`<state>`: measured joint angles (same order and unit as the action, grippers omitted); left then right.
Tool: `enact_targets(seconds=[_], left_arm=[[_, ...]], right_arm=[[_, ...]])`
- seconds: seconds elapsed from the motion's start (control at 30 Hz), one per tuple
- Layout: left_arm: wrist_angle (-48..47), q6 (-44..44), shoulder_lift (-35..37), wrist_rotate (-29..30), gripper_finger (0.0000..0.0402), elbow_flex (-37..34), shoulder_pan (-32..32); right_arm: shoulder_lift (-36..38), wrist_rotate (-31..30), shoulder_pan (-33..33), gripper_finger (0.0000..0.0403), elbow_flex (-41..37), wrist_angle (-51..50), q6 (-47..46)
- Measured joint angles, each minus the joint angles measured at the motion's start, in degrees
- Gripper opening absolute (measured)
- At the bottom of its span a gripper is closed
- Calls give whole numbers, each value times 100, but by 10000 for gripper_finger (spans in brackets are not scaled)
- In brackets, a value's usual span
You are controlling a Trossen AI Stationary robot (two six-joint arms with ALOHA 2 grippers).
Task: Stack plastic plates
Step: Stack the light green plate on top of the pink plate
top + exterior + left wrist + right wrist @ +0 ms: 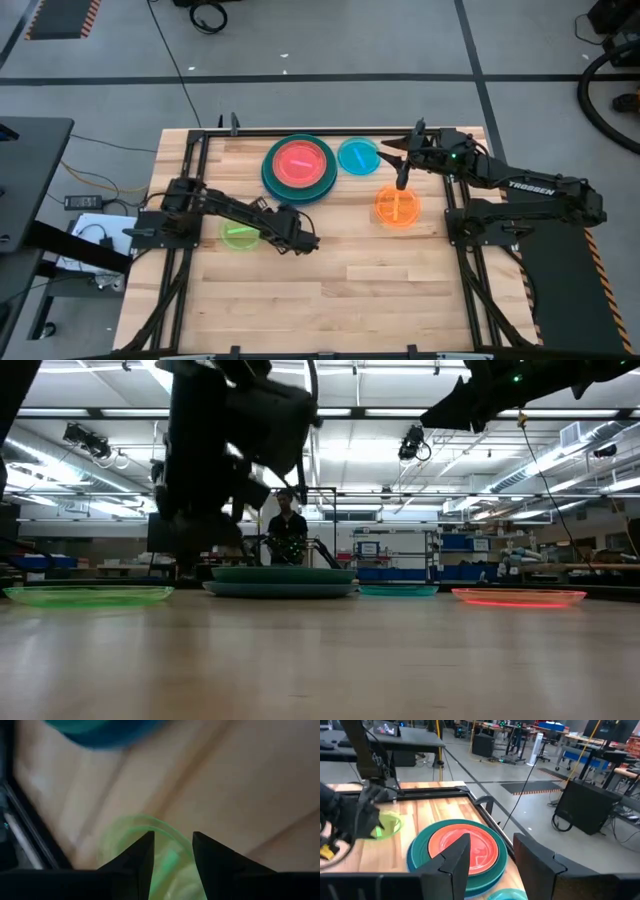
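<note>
I'm hovering my left hand low over the bench, just beside the lime green plate, which is lying flat near the bench's left side. From my left wrist, my two fingers are standing slightly parted with a narrow gap between them, nothing pinched, and the green plate is showing beyond their tips.

My right hand is hanging above the bench between the translucent cyan plate and the orange plate, fingertips pointing nearly level toward the stack's side. Through my right wrist camera the fingers are spread apart and empty, looking across at the stack.

That stack is sitting at the far middle of the bench: the pink plate is resting face up on top of the large teal plates, with a blue rim peeking out underneath. The cyan plate is lying just beside the stack on its right, and the orange plate is lying nearer the front, apart from both.

All the plates are round, so no long axis to call; every one is lying level, face up. From table height they're reading as thin flat discs in a row: green, the stack, cyan, orange.
</note>
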<state>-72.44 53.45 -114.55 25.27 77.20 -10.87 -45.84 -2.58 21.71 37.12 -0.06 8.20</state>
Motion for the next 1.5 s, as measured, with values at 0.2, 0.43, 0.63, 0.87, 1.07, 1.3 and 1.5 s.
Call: enact_targets(seconds=[0.2,0.43,0.63,0.87,1.07,1.3,1.5], left_arm=[[8,22,-234,-306,141,-10,0],[-6,527,-250,-409,141,-10,27],[21,1050,-396,-786,141,-8,137],[-12,928,-571,-952,141,5,140],[-14,890,-578,-995,117,1,144],[30,888,-589,-1083,41,-14,145],[-153,586,-589,-1100,8,-14,173]], right_arm=[[-2,227,-2,160,0,15,-120],[-2,227,-33,160,0,44,-113],[-1,227,-33,160,0,42,-109],[-2,229,-33,160,0,42,-111],[-2,242,-33,160,0,42,-109],[-2,268,-35,160,0,39,-109],[-1,268,-33,160,0,37,-103]])
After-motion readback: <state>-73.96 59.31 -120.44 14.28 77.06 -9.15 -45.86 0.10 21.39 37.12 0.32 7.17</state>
